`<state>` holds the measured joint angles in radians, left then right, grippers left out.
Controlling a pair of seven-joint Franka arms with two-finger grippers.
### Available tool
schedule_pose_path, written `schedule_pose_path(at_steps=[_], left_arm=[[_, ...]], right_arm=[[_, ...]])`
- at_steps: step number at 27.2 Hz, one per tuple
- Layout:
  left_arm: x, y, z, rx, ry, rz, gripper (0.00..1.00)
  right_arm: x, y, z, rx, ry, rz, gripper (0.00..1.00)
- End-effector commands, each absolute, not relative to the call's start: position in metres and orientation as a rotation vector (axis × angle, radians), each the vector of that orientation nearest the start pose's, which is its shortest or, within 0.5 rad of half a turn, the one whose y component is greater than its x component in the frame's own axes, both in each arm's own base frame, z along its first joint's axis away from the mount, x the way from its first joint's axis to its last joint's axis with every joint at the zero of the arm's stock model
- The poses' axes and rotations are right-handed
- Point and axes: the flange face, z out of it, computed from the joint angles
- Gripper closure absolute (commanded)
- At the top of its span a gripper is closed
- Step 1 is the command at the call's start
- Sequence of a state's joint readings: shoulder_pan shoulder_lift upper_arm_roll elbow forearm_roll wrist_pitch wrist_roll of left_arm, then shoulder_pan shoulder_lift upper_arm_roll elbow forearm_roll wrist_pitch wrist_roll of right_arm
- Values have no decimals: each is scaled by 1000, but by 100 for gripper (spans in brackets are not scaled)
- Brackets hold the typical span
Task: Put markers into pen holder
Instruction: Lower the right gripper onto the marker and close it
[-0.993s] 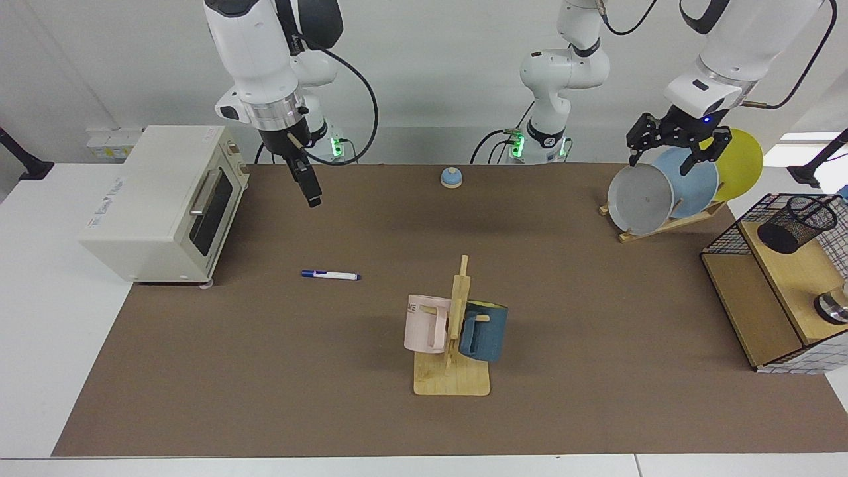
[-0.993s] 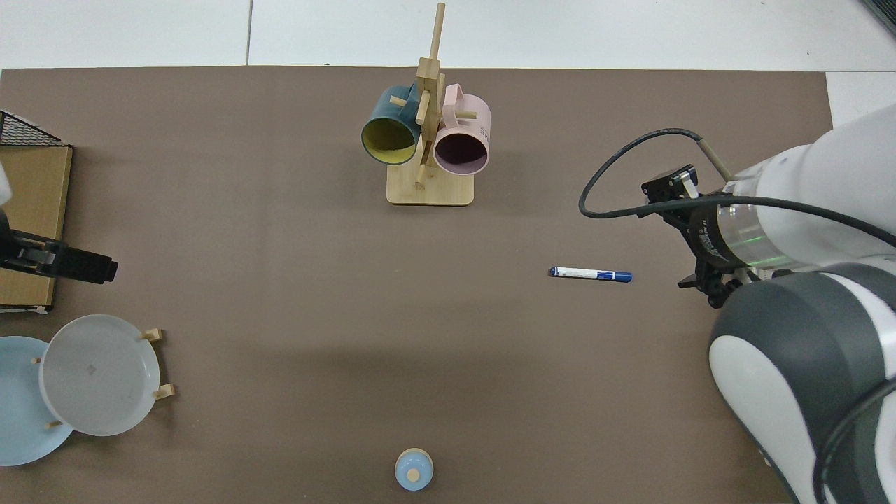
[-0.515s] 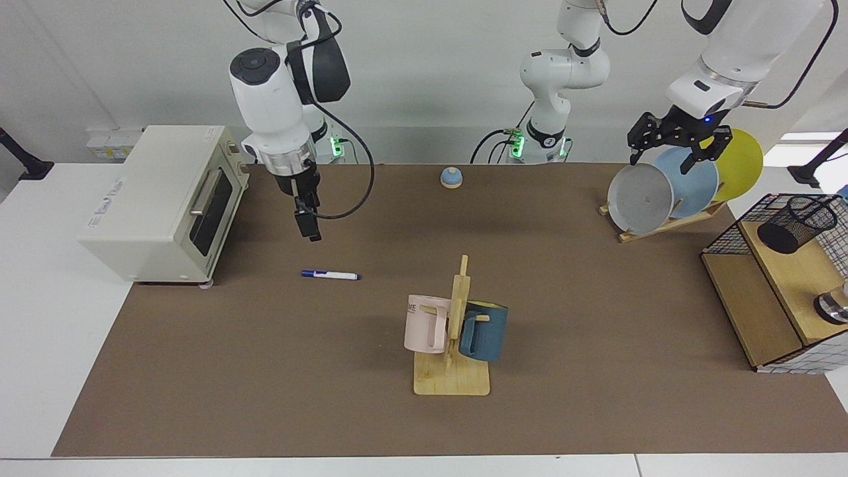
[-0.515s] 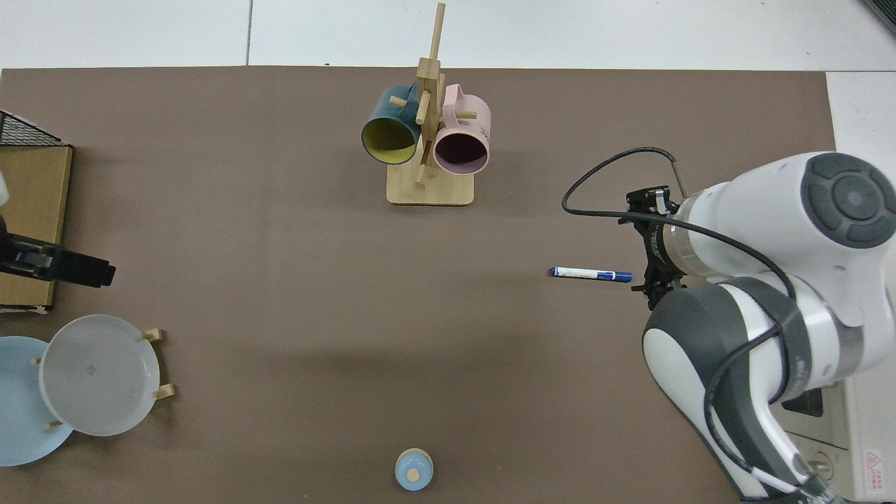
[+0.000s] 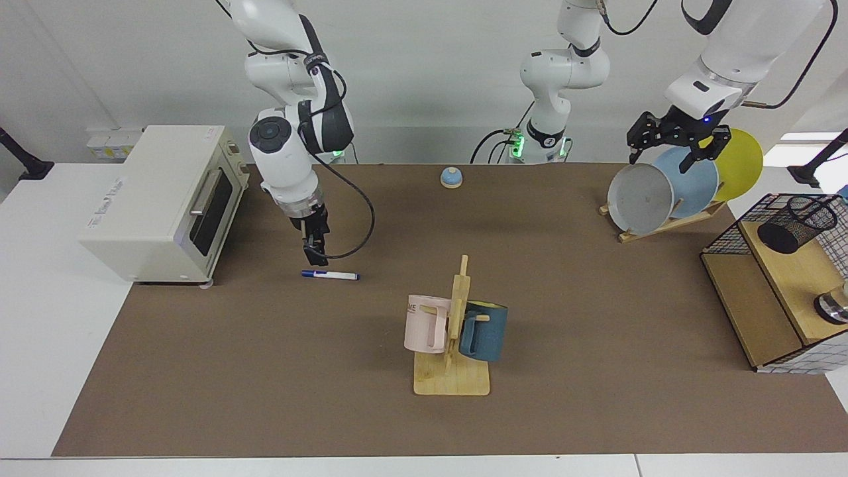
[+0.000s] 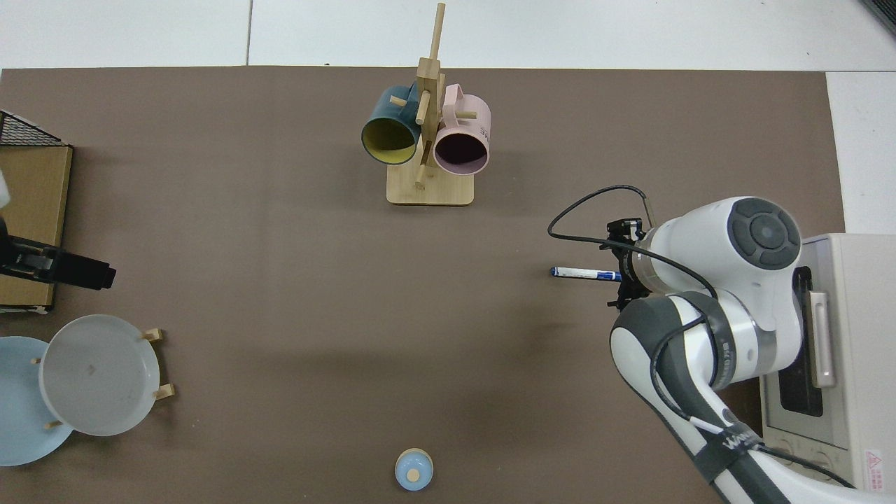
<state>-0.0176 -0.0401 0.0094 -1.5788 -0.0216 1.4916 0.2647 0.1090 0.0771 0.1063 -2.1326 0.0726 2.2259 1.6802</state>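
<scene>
Facing view shows you the slim white marker with dark blue cap (image 5: 330,275) lying flat on the brown tabletop (image 5: 265,371). Your right tool (image 5: 315,258) hangs just above its capped end; it is released. Your left tool (image 5: 670,157) waits released over the plates at two o'clock. Black wire-mesh pen holder (image 5: 797,223) stands upright on the shelf at three o'clock.

One marker (image 5: 330,275) lying at centre left of the facing view; one pen holder (image 5: 797,224) at far right on one wire-and-wood shelf (image 5: 755,311); two mugs, one pink (image 5: 426,323) and one blue (image 5: 484,330), on one wooden mug stand (image 5: 452,379); three plates (image 5: 641,199) in one rack at upper right; one toaster oven (image 5: 159,203) at left; one small blue bell (image 5: 451,177) at top centre; two arms.
</scene>
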Motion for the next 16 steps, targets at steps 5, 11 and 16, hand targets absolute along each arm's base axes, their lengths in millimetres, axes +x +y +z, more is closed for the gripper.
schedule_pose_path(at_steps=[5, 11, 16], left_arm=[[529, -4, 636, -3147, 423, 88, 0], [528, -4, 636, -3146, 423, 89, 0], [526, -6, 635, -3146, 430, 93, 0]], right_arm=[[540, 105, 326, -2122, 2204, 53, 4], [540, 103, 301, -2085, 2218, 37, 4], [540, 103, 294, -2091, 2219, 44, 11]])
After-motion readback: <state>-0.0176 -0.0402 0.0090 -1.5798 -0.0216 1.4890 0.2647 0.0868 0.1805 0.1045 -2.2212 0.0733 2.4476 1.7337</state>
